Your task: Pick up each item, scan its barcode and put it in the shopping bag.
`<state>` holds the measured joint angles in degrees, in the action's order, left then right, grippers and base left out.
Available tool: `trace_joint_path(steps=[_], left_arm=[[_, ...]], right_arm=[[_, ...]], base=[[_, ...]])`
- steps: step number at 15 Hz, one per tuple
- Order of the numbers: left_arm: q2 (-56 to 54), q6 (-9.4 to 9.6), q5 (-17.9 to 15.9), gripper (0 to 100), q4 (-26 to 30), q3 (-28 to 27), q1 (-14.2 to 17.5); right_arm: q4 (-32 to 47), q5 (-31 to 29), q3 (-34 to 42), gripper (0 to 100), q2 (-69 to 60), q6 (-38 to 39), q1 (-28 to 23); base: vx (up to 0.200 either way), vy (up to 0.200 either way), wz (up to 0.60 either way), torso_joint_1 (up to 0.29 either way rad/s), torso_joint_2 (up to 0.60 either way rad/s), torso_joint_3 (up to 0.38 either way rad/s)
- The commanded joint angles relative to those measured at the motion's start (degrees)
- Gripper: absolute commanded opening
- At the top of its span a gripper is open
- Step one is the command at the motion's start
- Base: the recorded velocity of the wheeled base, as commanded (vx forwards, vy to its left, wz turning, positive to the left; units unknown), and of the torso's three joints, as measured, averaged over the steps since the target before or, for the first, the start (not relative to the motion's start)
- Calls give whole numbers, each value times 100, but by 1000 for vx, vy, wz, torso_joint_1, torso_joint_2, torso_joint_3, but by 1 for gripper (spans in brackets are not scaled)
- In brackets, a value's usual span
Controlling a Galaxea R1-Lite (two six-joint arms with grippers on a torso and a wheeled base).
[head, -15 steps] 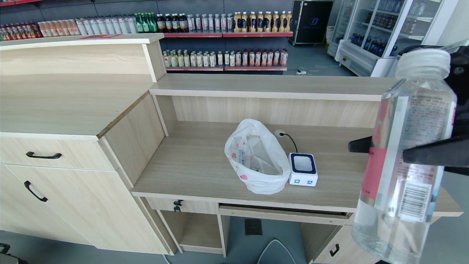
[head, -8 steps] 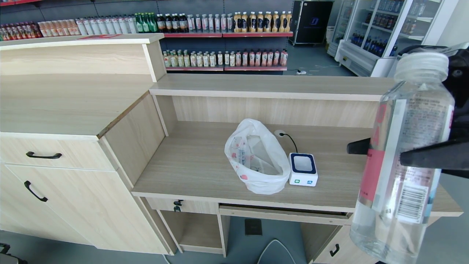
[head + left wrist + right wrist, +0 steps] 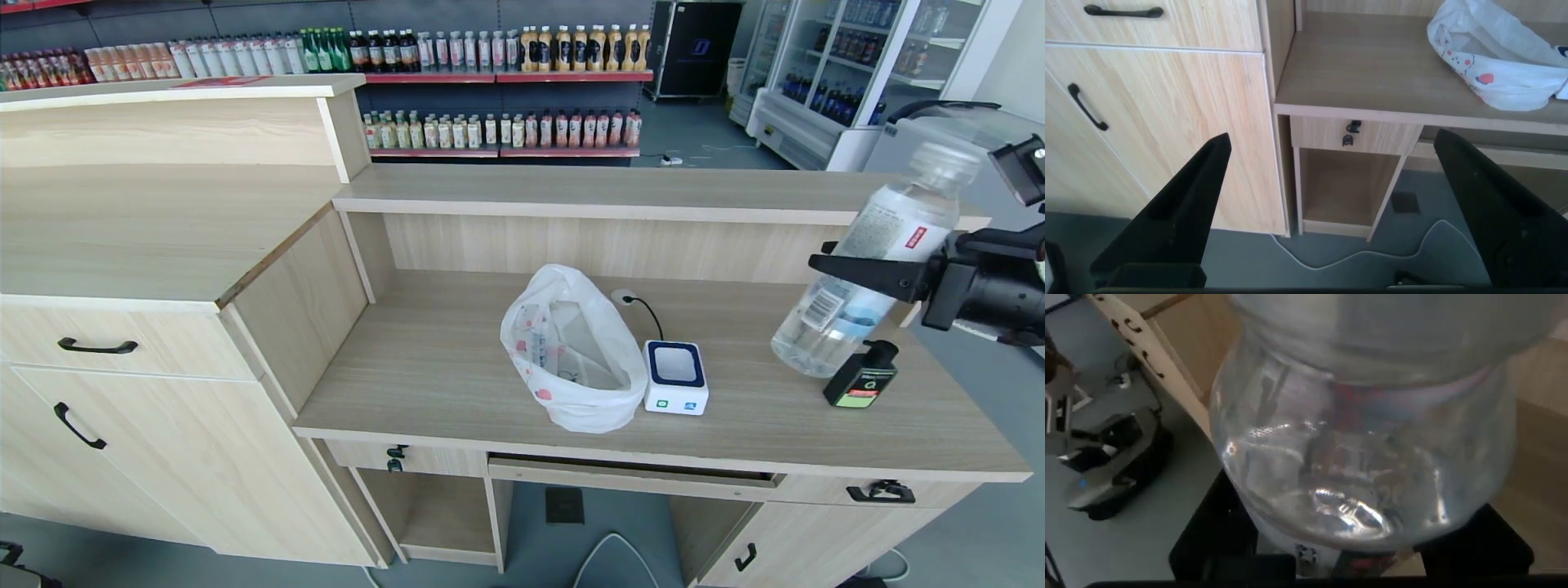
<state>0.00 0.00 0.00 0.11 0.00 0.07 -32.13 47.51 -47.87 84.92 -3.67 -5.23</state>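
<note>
Left gripper [image 3: 1331, 140]: raised well above counter height in front of the desk cabinets, jaws wide apart, nothing between them. No change noted.

Counter [image 3: 457, 384], mid: white plastic shopping bag [image 3: 571, 351] stands with its mouth open, touching the left side of the scanner [image 3: 675, 376], whose window faces up. Both are where they were a second ago. The head view has not shifted.

Counter, right end: a small black container [image 3: 861, 382] with a green label now shows. It was hidden behind the bottle in the earlier frames.

Right gripper [image 3: 849, 265]: closed across the middle of the clear water bottle [image 3: 894, 229]. The right wrist view looks onto the bottle's cap and rounded shoulder [image 3: 1364, 457].

Main change: the bottle has gone from close up against the head camera, near upright, to farther out and lower. It now hangs over the right end of the counter, just above the black container, and is tilted with cap up and away and base down towards the scanner side. The barcode sits low on the body, facing roughly towards the head camera.

Reading: the carry to the scanner looks under way, not finished. The bottle is well to the right of the scanner window, and the barcode is probably not yet turned down to it. Bagging not begun for this item.
</note>
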Motion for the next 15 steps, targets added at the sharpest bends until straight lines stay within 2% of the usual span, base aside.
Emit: trace_joint_path(steps=[1, 2, 4, 5, 6, 7, 10, 12, 15], left_arm=[[9, 0, 0, 100, -2, 0, 1], [9, 0, 0, 100, -2, 0, 1], [9, 0, 0, 100, -2, 0, 1], [9, 0, 0, 100, -2, 0, 1], [9, 0, 0, 100, -2, 0, 1], [9, 0, 0, 100, -2, 0, 1], [9, 0, 0, 100, 7, 0, 1], [9, 0, 0, 100, -2, 0, 1], [9, 0, 0, 100, 7, 0, 1]], right_arm=[[665, -1244, -99, 0, 508, -1417, -646], [506, -1235, 41, 0, 552, -1918, -760], [295, -1393, 208, 0, 701, -3456, -1077], [304, -1358, 217, 0, 737, -4247, -1252], [313, -1323, 217, 0, 754, -4529, -1358], [339, -1042, 155, 0, 842, -5355, -1622], [295, -787, -47, 0, 904, -6489, -1964], [260, -664, -258, 0, 1027, -6717, -2035], [-891, -593, -205, 0, 1413, -6823, -1859]], base=[[0, 0, 0, 0, 0, 0], [0, 0, 0, 0, 0, 0], [0, 0, 0, 0, 0, 0], [0, 0, 0, 0, 0, 0], [0, 0, 0, 0, 0, 0], [0, 0, 0, 0, 0, 0], [0, 0, 0, 0, 0, 0], [0, 0, 0, 0, 0, 0], [0, 0, 600, 2, 2, 2]])
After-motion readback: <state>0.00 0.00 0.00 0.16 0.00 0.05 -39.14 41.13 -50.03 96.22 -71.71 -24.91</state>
